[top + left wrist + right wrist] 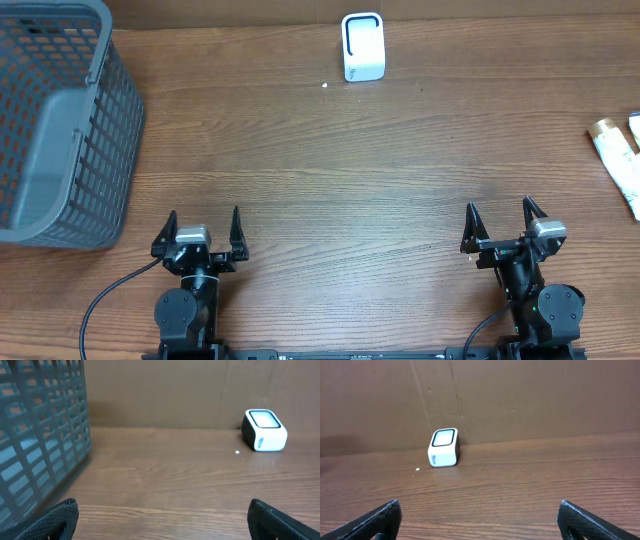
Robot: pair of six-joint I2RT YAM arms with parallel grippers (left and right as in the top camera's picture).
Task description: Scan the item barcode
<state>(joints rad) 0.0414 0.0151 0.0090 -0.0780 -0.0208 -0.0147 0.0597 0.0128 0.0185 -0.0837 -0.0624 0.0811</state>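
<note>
The white, soft-looking plastic tube with a gold cap point(620, 165) is lying flat at the right edge of the brown wooden surface point(330, 180), partly cut off in the overhead view. A second white item point(636, 125) is lying just beside it, too cropped to identify. Neither wrist view is showing the tube. The small white box-shaped barcode scanner with a dark-rimmed window point(363, 47) is sitting at the far edge near the middle. The grey plastic mesh basket point(60, 130) is occupying the far left corner.

The left end effector point(204, 220) and the right end effector point(500, 208) are both sitting released by the near edge, fingers spread wide and gripping nothing, well apart from the tube.

The tube is probably light, with a body that is likely yielding under a squeeze and a smooth skin that may be slippery. The shoulder just below the cap is likely the firmest place, so a gentle grip across the width there seems best, leaving the printed faces free. Where the barcode is sitting cannot be told. The right end effector is the nearer one.
</note>
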